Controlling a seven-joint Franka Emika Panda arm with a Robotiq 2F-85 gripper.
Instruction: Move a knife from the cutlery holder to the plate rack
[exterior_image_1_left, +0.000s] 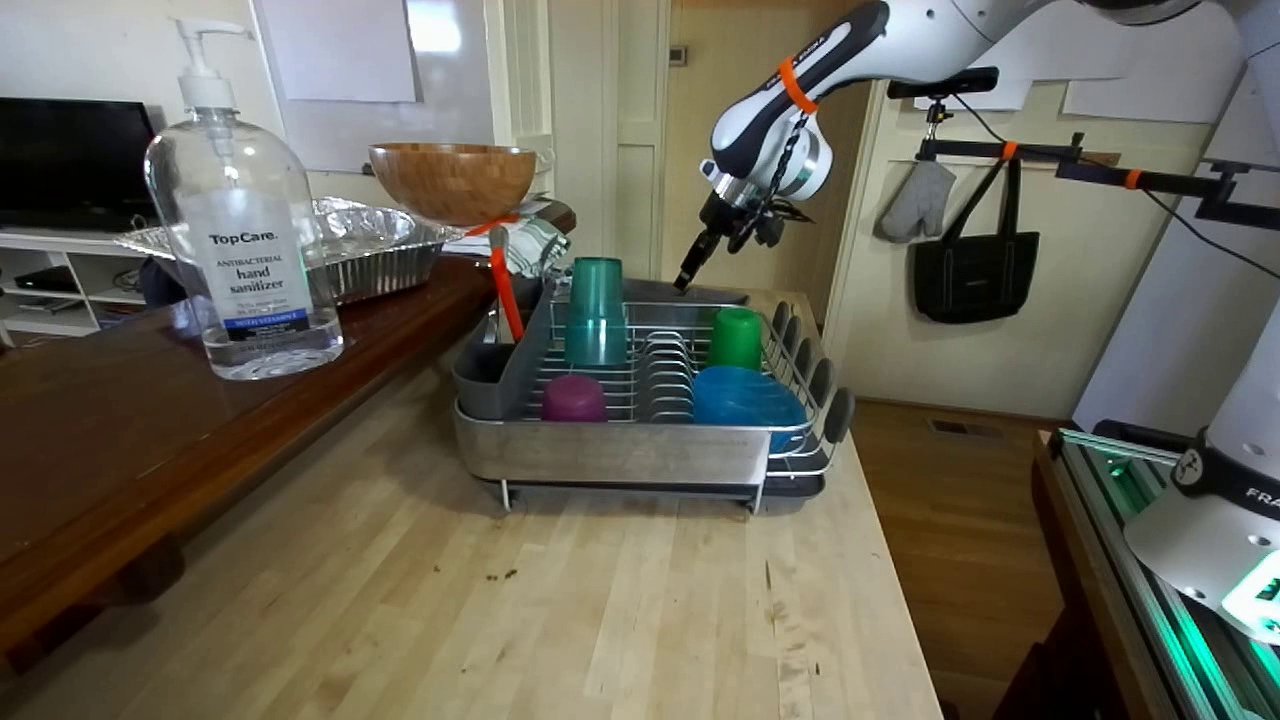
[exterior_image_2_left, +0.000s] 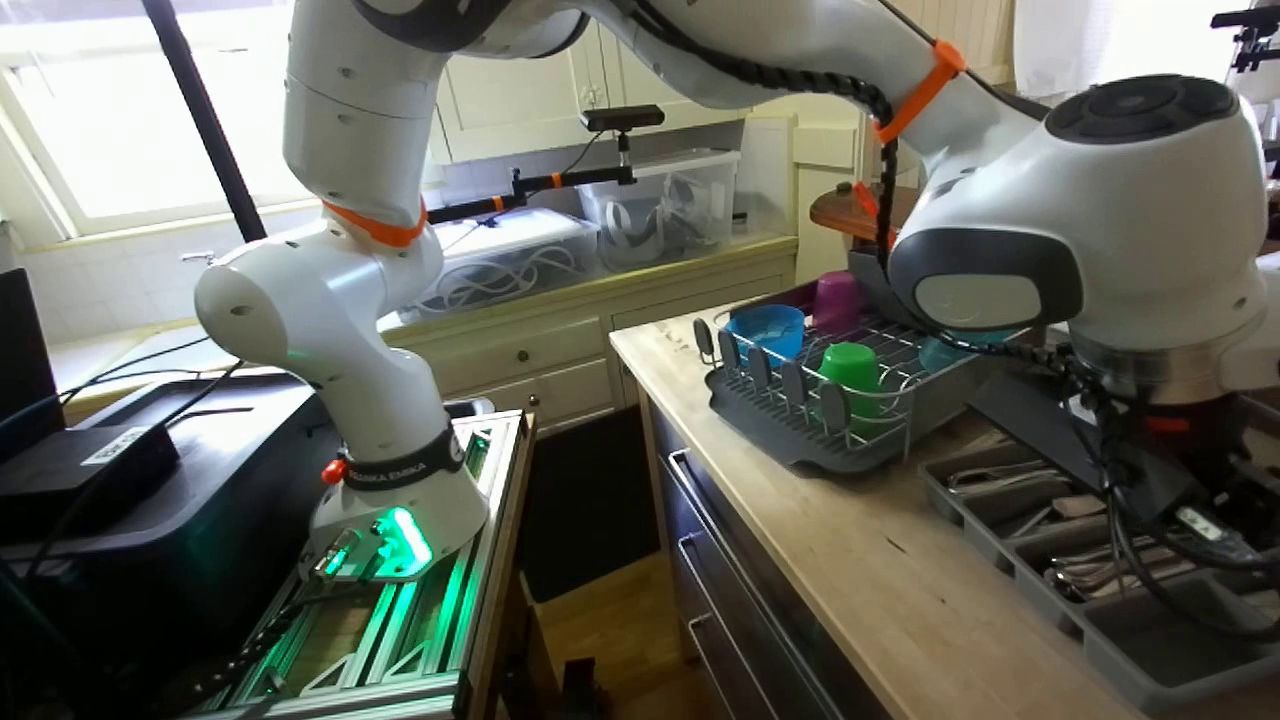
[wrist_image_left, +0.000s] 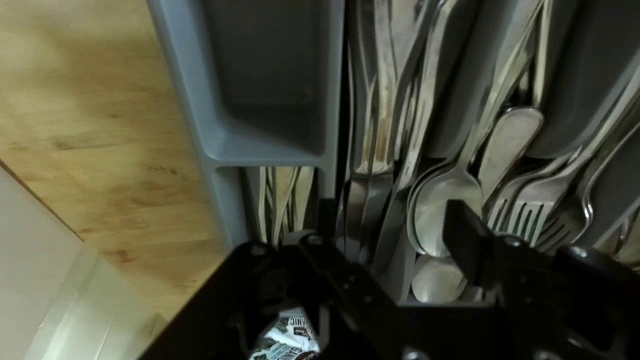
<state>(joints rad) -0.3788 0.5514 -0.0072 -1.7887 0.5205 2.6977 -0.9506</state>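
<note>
Evidently, the knife to be moved lies among the knives (wrist_image_left: 367, 200) in a long compartment of the grey cutlery tray (wrist_image_left: 200, 100), which I take to be the holder meant (the dark grey caddy (exterior_image_1_left: 487, 395) at one end of the plate rack (exterior_image_1_left: 620, 452) shows an orange-handled utensil (exterior_image_1_left: 505, 290)); which knife is wanted, I cannot tell. The gripper (wrist_image_left: 392, 210) hangs over the tray, its jaws standing apart with nothing pinched; one of its fingers (wrist_image_left: 462, 221) is above the spoons (wrist_image_left: 447, 190), presumably so that the knives fall inside the span. Forks (wrist_image_left: 532, 215) lie beyond the spoons, and a short side compartment holds thin pale pieces (wrist_image_left: 285, 195), too hidden to name. On the plate rack, cups (exterior_image_1_left: 735, 340) stand upside down beside a blue bowl (exterior_image_1_left: 748, 395), probably to drain; its wire slots would likely take a knife.
</note>
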